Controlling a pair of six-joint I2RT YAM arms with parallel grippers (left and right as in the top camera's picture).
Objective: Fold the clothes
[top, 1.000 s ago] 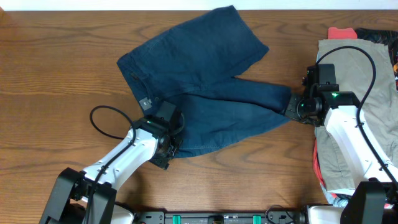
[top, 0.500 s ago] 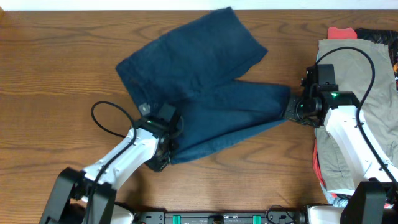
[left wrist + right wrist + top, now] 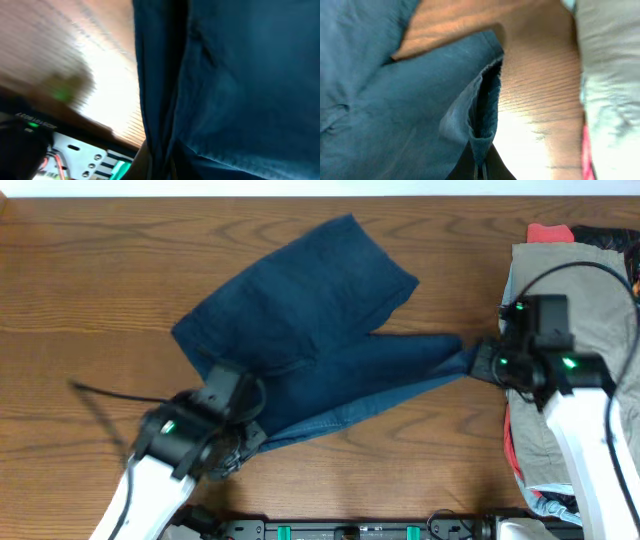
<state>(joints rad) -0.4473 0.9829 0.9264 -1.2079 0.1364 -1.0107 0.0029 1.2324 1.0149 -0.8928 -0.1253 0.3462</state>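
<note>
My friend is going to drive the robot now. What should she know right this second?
The left tool seems shut on the waist edge of the navy shorts; its view is blurred.
The right tool is shut on a leg hem.
The shorts are spread mid-table, with the near edge lifted between the tools.
The khaki-grey shorts and other pieces are piled at the right.
Done: both ends gripped.
Left: fold the shorts over, then likely the pile.

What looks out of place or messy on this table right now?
The navy shorts lie diagonally on the table, legs splayed, one hem pinched in the right hand. At the right edge, khaki-grey shorts sit on a rumpled heap with red cloth poking out. Nothing looks damaged.
</note>
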